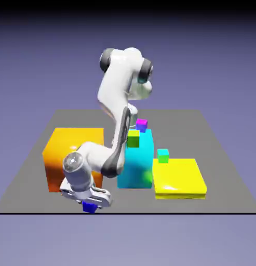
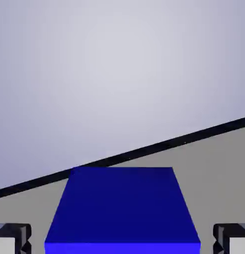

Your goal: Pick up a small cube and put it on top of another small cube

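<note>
Watch the near edge of the tabletop: the dark blue cube sits right beside it, between your jaws, which stand spread with a gap showing on either side of the cube in the hand view. If one finger meets it before the other as you close, the push could turn it or send it over that edge. Lift before the grip is firm and it may slip out. On the way, an elbow or hand swung low could clip the orange block or the cyan block, and a jolt to the latter could upset the green cube. Released off-centre, your cube would likely topple from so small a perch. Counting up, you have four small cubes: one dark blue, one green, one magenta, one cyan; two big blocks, one orange and one cyan; and one low yellow slab.
</note>
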You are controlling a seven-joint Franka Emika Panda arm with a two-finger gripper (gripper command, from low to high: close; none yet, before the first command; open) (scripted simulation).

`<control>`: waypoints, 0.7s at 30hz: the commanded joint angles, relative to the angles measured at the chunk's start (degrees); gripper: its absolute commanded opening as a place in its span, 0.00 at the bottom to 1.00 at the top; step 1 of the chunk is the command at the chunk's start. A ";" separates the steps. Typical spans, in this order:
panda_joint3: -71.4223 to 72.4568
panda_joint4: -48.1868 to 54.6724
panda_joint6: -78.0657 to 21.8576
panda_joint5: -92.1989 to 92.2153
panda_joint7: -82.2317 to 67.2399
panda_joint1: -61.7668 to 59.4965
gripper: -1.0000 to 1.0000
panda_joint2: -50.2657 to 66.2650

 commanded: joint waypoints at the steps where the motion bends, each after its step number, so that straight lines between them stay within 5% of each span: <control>1: -0.79 0.76 -2.48 -1.02 0.61 0.37 0.00 -1.82; 21: 18.13 -12.43 -26.81 -13.54 12.57 -4.85 0.00 -42.81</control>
